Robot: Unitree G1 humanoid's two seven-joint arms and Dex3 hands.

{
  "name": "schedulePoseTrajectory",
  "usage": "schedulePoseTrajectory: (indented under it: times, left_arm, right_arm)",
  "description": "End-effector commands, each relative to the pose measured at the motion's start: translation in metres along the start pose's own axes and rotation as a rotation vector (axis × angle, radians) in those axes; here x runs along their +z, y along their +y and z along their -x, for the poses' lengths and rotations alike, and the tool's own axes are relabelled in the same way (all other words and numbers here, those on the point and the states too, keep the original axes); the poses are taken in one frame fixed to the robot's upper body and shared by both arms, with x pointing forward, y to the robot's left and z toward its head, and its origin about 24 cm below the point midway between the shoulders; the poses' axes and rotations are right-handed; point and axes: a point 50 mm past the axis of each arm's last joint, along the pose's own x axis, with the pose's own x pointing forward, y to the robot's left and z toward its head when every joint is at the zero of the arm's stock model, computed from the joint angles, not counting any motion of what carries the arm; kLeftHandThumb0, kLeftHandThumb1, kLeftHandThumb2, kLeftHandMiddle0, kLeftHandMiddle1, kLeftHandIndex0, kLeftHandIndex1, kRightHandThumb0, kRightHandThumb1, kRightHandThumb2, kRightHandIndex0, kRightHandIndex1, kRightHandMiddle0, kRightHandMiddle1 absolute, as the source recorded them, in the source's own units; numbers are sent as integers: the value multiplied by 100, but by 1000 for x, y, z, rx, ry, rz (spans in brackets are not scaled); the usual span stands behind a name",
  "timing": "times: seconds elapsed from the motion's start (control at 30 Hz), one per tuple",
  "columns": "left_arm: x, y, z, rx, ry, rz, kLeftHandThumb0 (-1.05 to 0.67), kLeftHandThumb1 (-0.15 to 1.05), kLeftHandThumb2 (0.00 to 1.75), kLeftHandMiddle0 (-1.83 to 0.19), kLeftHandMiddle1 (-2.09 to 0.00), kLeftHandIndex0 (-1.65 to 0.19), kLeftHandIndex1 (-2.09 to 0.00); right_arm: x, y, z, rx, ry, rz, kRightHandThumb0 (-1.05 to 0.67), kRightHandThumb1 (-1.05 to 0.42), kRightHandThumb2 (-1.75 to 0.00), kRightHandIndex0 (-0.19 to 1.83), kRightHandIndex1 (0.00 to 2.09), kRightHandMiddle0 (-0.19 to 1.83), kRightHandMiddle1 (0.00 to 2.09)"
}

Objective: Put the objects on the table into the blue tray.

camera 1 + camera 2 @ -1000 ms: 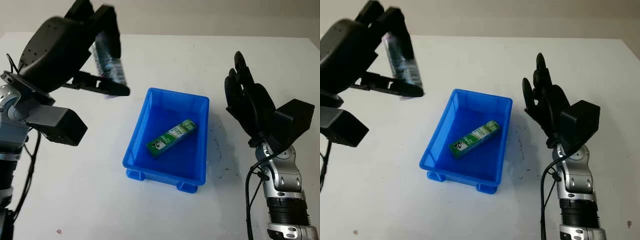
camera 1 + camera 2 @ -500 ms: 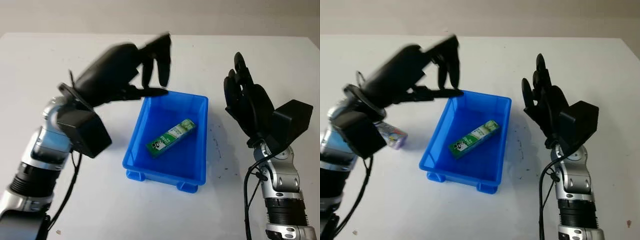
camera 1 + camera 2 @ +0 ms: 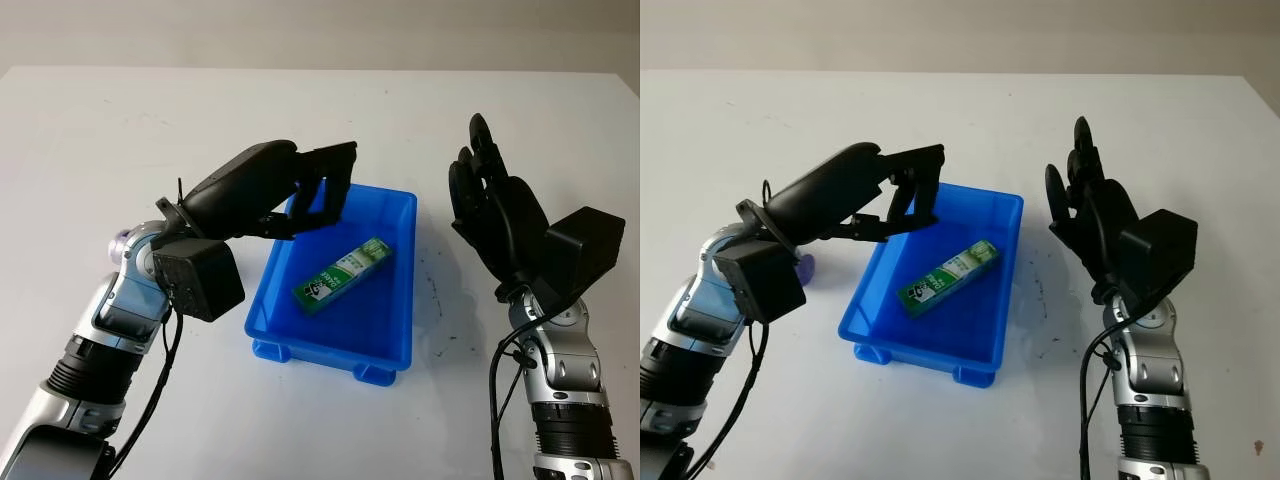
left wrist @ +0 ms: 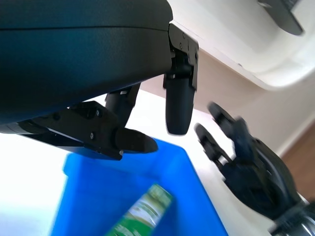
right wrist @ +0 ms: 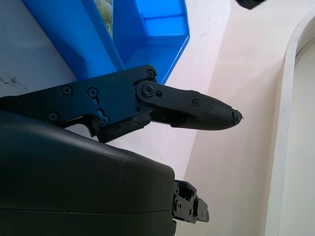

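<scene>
The left hand (image 3: 300,190) hovers over the tray's (image 3: 400,345) left rim, fingers closed, holding nothing. A green pack (image 3: 344,273) lies inside. The right hand (image 3: 495,215) is raised beside the tray, fingers spread and empty.

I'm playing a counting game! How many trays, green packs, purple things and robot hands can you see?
Blue tray: 1
Green pack inside the tray: 1
Purple thing on the table, mostly hidden behind the left arm: 1
Robot hands: 2, the left hand closed over the tray's edge, the right hand open, held up beside the tray
Total: 5
</scene>
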Motion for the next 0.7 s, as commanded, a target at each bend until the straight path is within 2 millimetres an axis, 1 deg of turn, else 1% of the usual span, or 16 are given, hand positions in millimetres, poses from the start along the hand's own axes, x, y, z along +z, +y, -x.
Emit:
schedulePoseTrajectory:
  times: [0.0,0.03,0.07,0.1,0.13,0.17,0.2,0.27,0.3,0.4,0.47,0.53,0.6,0.67]
  left_arm:
    - [-2,17,8,46,28,-29,-26,101,8,12,-198,17,-186]
    - [-3,23,10,56,39,-34,-36,101,7,15,-161,18,-152]
    - [-4,33,12,66,49,-37,-44,101,6,17,-127,19,-118]
    - [-5,44,15,79,62,-36,-53,100,6,14,-85,19,-82]
    - [-5,56,19,83,81,-41,-59,99,6,11,-53,17,-54]
    - [-4,69,24,87,104,-60,-65,97,5,13,-31,18,-28]
    - [-3,81,29,79,140,-82,-76,95,4,17,-13,19,-12]
    - [-2,103,43,52,216,-119,-83,93,5,19,-3,19,-2]
    - [-3,112,50,51,248,-127,-85,93,5,19,-1,19,-1]
    - [-7,127,68,63,326,-172,-88,90,4,19,0,19,0]
    - [-12,133,81,47,384,-206,-87,88,4,19,0,19,0]
    - [-17,135,93,10,442,-249,-86,87,4,19,0,19,0]
    - [-22,133,103,-61,527,-300,-84,86,4,19,0,19,0]
    - [-26,130,111,-150,597,-381,-87,89,6,19,0,19,0]
  right_arm:
    - [5,0,-1,3,-23,19,-70,-105,-61,-19,0,-19,0]
    - [5,0,-1,3,-23,21,-70,-105,-61,-19,0,-19,0]
    - [5,0,-1,3,-24,21,-69,-105,-61,-19,0,-19,0]
    - [5,0,-2,4,-25,19,-69,-105,-61,-19,0,-19,0]
    - [5,1,-2,5,-25,13,-69,-105,-60,-19,0,-19,0]
    - [5,0,-2,5,-24,5,-69,-105,-60,-19,0,-19,0]
    - [5,0,-3,6,-24,1,-70,-105,-60,-19,0,-19,0]
    - [5,0,-3,9,-23,-4,-69,-105,-59,-19,0,-19,0]
    - [5,0,-4,9,-24,-1,-70,-105,-59,-19,0,-19,0]
    - [5,0,-5,16,-27,8,-71,-105,-59,-19,0,-19,0]
    - [5,0,-5,23,-30,13,-71,-105,-60,-19,0,-19,0]
    - [5,0,-5,26,-31,14,-71,-105,-60,-19,0,-19,0]
    - [6,0,-6,24,-31,10,-72,-105,-60,-19,0,-19,0]
    - [6,0,-6,26,-29,12,-72,-105,-59,-19,0,-19,0]
